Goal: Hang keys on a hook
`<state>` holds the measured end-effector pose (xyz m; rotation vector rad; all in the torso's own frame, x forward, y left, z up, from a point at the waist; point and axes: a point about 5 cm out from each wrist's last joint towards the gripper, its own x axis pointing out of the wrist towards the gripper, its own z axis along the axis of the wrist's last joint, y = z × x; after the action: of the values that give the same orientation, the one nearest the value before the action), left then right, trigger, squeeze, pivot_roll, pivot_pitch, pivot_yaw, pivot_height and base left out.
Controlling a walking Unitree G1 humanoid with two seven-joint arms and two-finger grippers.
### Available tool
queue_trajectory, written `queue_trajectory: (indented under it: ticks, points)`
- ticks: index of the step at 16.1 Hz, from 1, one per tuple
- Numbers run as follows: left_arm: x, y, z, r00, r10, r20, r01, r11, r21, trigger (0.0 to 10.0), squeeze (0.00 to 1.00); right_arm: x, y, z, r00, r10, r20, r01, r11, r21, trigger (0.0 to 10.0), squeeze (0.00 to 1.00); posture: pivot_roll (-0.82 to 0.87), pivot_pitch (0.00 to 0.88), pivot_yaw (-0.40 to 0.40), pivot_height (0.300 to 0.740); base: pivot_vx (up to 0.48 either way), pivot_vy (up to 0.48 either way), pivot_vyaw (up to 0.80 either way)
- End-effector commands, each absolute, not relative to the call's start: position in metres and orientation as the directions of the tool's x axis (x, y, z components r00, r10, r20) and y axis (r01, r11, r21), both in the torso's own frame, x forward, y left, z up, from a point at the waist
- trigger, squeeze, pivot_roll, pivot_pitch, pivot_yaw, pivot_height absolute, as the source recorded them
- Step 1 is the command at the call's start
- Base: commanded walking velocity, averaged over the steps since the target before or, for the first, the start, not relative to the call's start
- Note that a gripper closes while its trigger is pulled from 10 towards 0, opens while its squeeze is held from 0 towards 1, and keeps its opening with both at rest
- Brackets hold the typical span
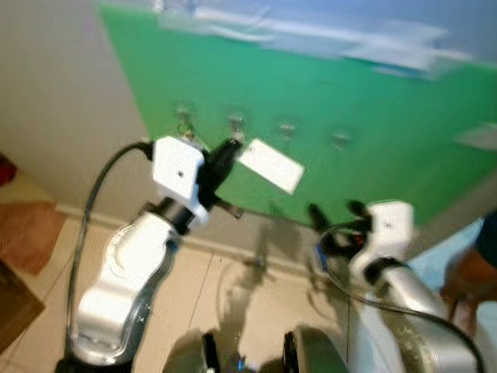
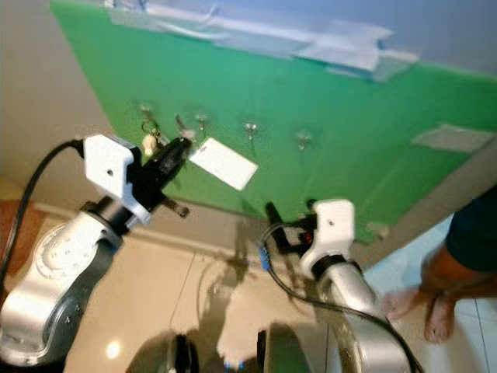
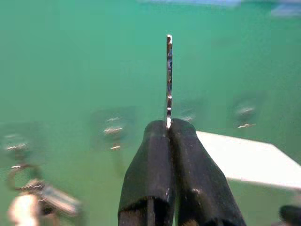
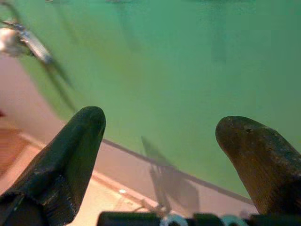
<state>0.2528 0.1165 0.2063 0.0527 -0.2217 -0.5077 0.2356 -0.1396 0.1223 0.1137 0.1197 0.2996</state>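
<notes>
Head cameras first: I see my left gripper [image 2: 180, 149] raised to the green board [image 2: 373, 155], just under its row of clear hooks [image 2: 249, 128], fingers pressed together on a key ring with a blank white tag [image 2: 224, 164] trailing toward the board's middle. Another key bunch [image 2: 149, 137] already hangs on the hook nearest the board's left edge. My right gripper [image 2: 291, 214] sits lower, near the board's bottom edge, fingers spread and empty. A person's bare feet [image 2: 425, 307] stand on the tiled floor [image 2: 155, 280] at right.

Left wrist view: the fingers [image 3: 155, 160] pinch a thin metal key [image 3: 169, 77] ring edge-on. I can read no writing on the tag.

Right wrist view: parted fingers [image 4: 70, 155] face bare green board.
</notes>
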Motion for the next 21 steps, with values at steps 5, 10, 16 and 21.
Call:
queue_trajectory:
  ticks: [5,10,16,21]
  points:
    - [0.258,0.11,0.213,0.842,-0.5,0.201,0.478,0.865,0.15,0.0,0.0,0.233,-0.147,0.115,0.952,0.277,-0.132,-0.263,0.958,0.114,10.0,0.0,-0.21,0.192,0.017,0.675,0.0,0.0,0.0]
    - [0.295,0.145,0.207,0.917,-0.385,0.108,0.351,0.905,0.241,0.0,0.0,0.23,-0.146,0.115,0.951,0.278,-0.136,-0.263,0.957,0.119,10.0,0.0,-0.22,0.221,0.02,0.675,0.0,0.0,0.0]
    - [0.329,0.156,0.21,0.939,-0.331,0.089,0.29,0.907,0.306,0.0,0.0,0.225,-0.14,0.114,0.944,0.295,-0.147,-0.281,0.954,0.109,10.0,0.0,-0.23,0.242,0.024,0.671,0.0,0.0,0.14]
    - [0.332,0.143,0.223,0.908,-0.386,0.164,0.299,0.87,0.393,0.0,0.0,0.228,-0.143,0.115,0.953,0.273,-0.135,-0.258,0.959,0.116,10.0,0.0,-0.23,0.222,0.027,0.634,0.0,0.0,0.0]
